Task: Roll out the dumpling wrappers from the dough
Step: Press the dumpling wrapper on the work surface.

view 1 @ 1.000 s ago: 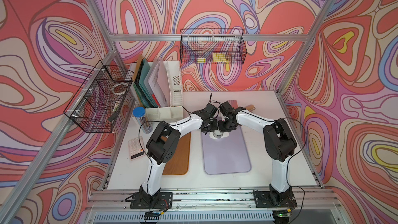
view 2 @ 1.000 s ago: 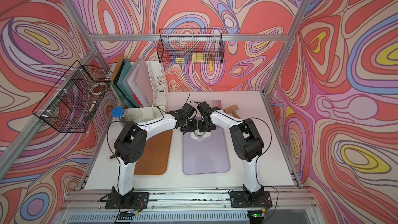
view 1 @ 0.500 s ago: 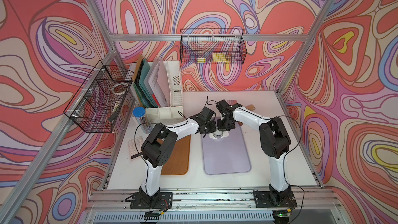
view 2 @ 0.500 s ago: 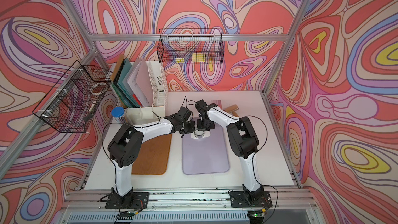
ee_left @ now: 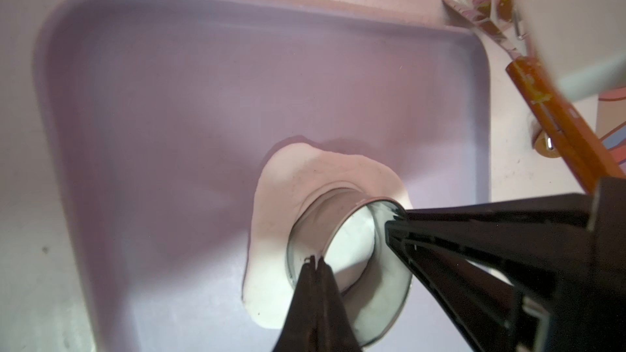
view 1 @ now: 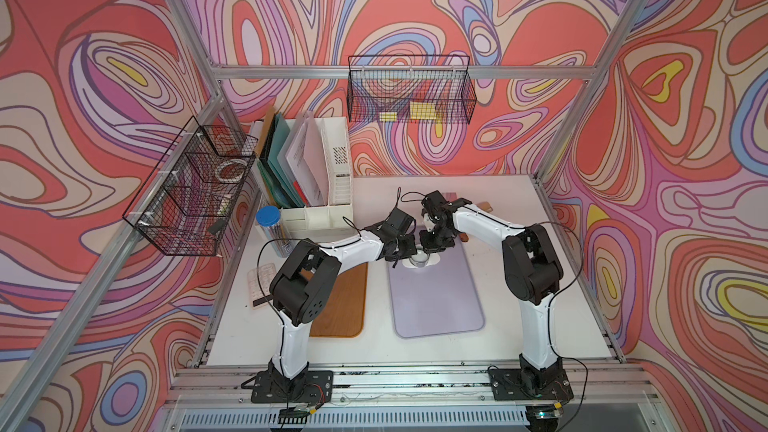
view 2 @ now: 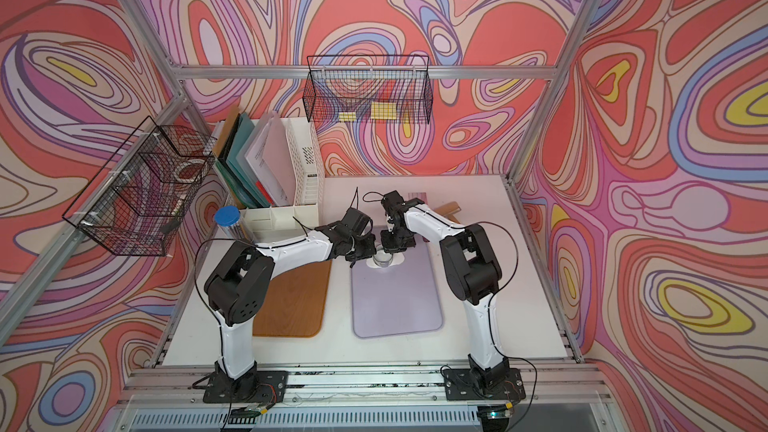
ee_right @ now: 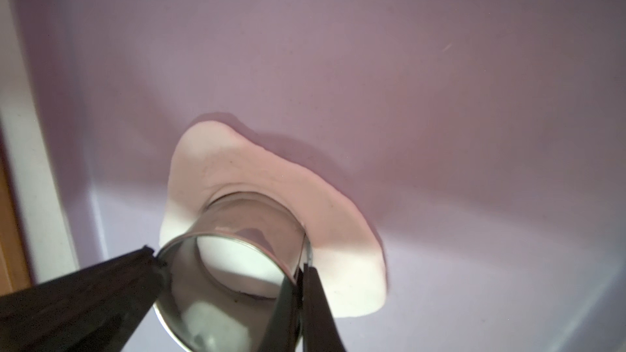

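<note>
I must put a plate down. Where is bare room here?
Bare: the purple mat's near half; the white table between mat and right arm. Crowded: the mat's far end, where left gripper and right gripper pinch the steel ring on the dough.

Steel cup (view 1: 419,259) atop dough (view 1: 434,260)

White arms (view 1: 357,245), black joints, black cables

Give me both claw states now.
Left claw: shut, pinching the rim of the small round steel ring.
Right claw: shut, pinching the same ring's rim.
</note>
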Tool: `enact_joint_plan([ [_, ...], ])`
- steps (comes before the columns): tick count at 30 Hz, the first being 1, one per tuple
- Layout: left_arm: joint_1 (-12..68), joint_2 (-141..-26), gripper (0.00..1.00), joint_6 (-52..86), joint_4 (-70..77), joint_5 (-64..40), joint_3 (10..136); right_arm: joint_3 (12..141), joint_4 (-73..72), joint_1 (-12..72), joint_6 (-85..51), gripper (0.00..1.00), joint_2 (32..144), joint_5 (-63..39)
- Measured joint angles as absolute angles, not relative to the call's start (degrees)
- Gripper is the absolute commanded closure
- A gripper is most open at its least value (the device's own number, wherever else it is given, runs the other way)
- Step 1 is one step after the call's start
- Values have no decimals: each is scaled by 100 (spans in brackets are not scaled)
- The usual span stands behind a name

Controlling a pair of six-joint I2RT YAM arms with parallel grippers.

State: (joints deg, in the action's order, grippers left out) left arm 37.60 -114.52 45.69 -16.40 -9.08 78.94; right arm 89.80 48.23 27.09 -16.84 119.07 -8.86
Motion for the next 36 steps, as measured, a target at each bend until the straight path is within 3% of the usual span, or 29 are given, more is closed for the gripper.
enact_joint_plan([
  [8,3734,-12014,98,4084,-2733,-1186,8980,8134,4077,2746,-2799,99,11389,-694],
  [28,3701,-12311,97,3647,-2904,-1247,9496,7391,3511,3131,-5301,98,10897,-178],
  [36,3688,-12304,97,3697,-2541,-1216,8932,7568,4200,3365,-5103,97,10934,-368],
])
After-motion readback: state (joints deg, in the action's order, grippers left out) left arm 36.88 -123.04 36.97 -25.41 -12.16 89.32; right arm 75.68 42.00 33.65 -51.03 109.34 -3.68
